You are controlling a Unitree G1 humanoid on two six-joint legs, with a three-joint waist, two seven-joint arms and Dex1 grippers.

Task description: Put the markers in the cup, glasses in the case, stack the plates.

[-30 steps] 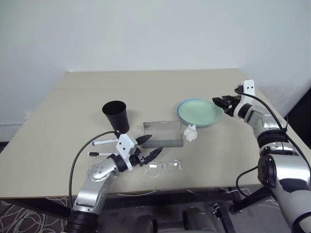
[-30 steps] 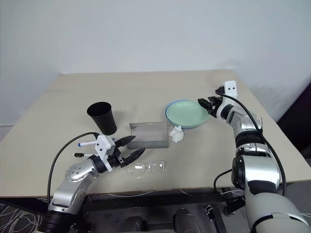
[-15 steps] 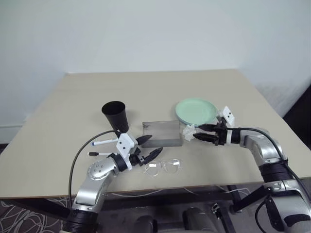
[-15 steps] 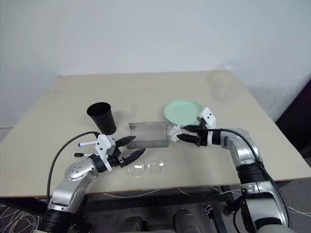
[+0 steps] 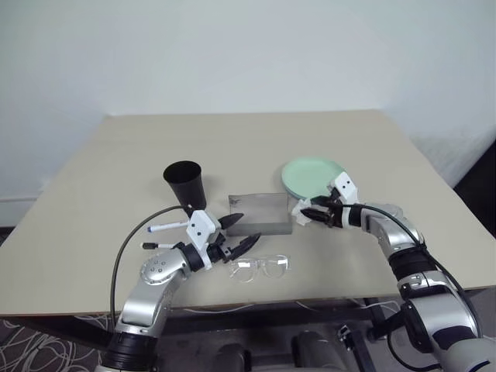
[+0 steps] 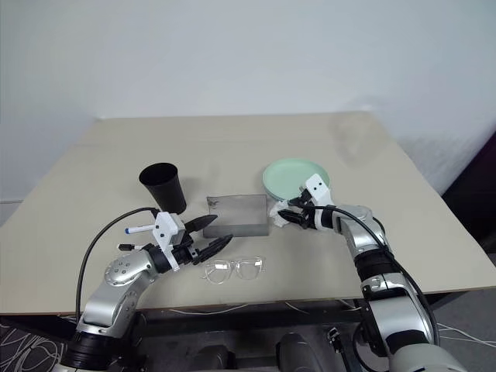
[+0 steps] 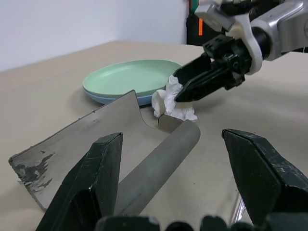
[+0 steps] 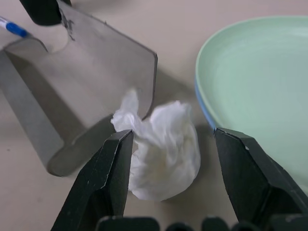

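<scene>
My right gripper (image 8: 166, 144) swung from plates (image 5: 310, 177) down to tissue (image 8: 161, 149), frame centre, jaws open astride it; plates stacked. Left gripper (image 5: 235, 233) open, idle.

A beige table (image 5: 248, 147) with a matte, square-cornered top is set against a plain white wall (image 5: 248, 54). The wall is evenly and softly lit, and no hard shadows are cast on the tabletop. Below the table's near edge, a dark floor (image 5: 46, 349) with loose pale cables is seen. To the right of the table, a dark area (image 5: 480, 186) is glimpsed, possibly a piece of furniture or a doorway.
</scene>
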